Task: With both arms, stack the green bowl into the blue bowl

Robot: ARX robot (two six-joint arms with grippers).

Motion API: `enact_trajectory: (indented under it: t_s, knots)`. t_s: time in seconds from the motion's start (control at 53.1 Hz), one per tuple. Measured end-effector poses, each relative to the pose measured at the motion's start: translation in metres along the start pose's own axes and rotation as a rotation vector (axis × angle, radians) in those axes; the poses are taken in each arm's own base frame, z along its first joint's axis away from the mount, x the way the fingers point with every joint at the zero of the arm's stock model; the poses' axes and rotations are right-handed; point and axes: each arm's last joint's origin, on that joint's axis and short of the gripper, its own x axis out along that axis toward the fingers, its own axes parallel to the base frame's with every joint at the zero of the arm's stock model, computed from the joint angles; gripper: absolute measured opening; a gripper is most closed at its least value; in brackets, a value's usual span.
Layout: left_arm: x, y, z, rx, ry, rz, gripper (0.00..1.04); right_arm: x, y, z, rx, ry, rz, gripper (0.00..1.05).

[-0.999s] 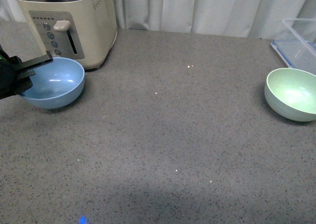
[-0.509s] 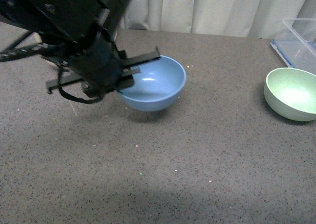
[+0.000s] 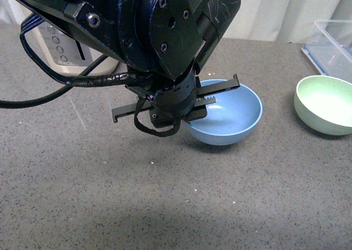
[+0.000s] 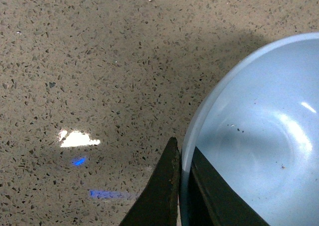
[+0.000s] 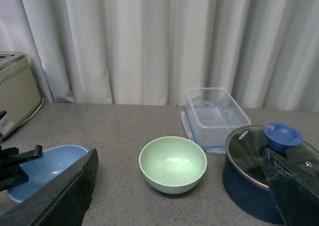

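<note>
On the grey speckled table [image 3: 82, 206], the left gripper [image 3: 217, 93] is clamped on the rim of the round light-blue matte bowl [image 3: 234, 118]. The round pale-green matte bowl [image 3: 324, 104] stands well apart, before the right gripper [image 5: 179, 159], whose fingers are spread wide. Judged light, rigid, smooth: pinch its rim.

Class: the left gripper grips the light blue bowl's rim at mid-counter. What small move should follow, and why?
Probably the open right gripper should advance towards the rim of the round pale mint-green matte bowl: that bowl sits untouched, apart, ahead of it, while the left gripper is shut on the round light sky-blue matte bowl.
</note>
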Motion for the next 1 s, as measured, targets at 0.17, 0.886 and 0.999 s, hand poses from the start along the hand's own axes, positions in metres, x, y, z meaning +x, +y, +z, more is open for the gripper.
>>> enact_trajectory:
  t_s: [0.17, 0.886, 0.999]
  knots:
    - [0.0038, -0.0002, -0.0020, -0.007, 0.003, -0.003, 0.04, 0.0000, 0.0000, 0.0000, 0.000, 0.000, 0.000, 0.96]
    - [0.0043, -0.0071, -0.0050, -0.024, -0.005, -0.049, 0.37, 0.0000, 0.0000, 0.0000, 0.000, 0.000, 0.000, 0.96]
    - [0.0048, -0.0057, -0.0041, -0.028, -0.006, -0.047, 0.53, 0.0000, 0.0000, 0.0000, 0.000, 0.000, 0.000, 0.96]
